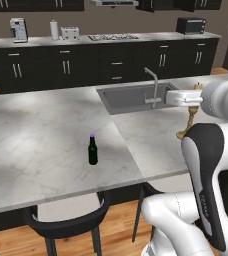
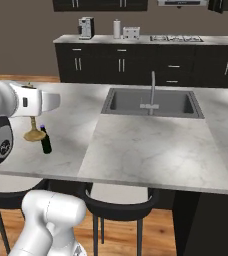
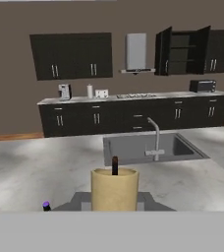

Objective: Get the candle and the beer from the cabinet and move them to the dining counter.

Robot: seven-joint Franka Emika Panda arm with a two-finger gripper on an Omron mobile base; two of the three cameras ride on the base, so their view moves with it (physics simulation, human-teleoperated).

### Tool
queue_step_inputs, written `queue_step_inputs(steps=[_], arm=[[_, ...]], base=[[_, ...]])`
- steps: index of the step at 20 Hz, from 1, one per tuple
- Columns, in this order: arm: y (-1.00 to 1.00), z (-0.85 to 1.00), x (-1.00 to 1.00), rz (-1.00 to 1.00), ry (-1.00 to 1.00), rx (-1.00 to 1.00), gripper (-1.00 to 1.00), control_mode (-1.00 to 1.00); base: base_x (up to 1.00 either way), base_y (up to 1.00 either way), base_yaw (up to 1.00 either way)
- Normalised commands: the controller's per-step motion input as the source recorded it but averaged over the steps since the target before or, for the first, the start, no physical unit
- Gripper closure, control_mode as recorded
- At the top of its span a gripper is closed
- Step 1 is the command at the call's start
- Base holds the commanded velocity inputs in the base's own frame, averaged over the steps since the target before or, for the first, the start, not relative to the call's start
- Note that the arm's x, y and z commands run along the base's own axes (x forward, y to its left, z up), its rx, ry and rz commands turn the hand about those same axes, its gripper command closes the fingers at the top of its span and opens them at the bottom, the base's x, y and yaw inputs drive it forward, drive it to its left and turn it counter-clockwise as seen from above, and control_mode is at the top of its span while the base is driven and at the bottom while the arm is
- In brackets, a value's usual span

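My gripper is shut on the tan-gold candle, whose top and dark wick sit close in front of the hand camera. The candle hangs upright under the hand near the dining counter's front edge, short of the sink. Its flared base is well above the marble. The beer, a dark bottle with a purple cap, stands upright on the counter, left of the candle. From the right base view the beer is just beside the candle's base. The cabinet on the far wall stands with its doors open.
An inset steel sink with a faucet lies in the counter behind the candle. Dark stools are tucked under the near edge. The back counter carries a coffee machine, paper roll, toaster, hob and microwave.
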Motion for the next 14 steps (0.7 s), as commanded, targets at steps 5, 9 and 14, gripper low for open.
queue_step_inputs(steps=[5, 9, 14], arm=[[0.0, 0.0, 0.0, 0.0, 0.0, 0.0, 1.0, 1.0], [-0.05, 0.0, 0.34, 0.03, 0.0, 0.0, 1.0, -1.0], [-0.28, -0.17, 0.76, 0.19, 0.01, 0.0, 1.0, -1.0]], base=[[0.12, 0.01, 0.0], [0.05, 0.0, 0.0], [0.0, 0.0, 0.0]])
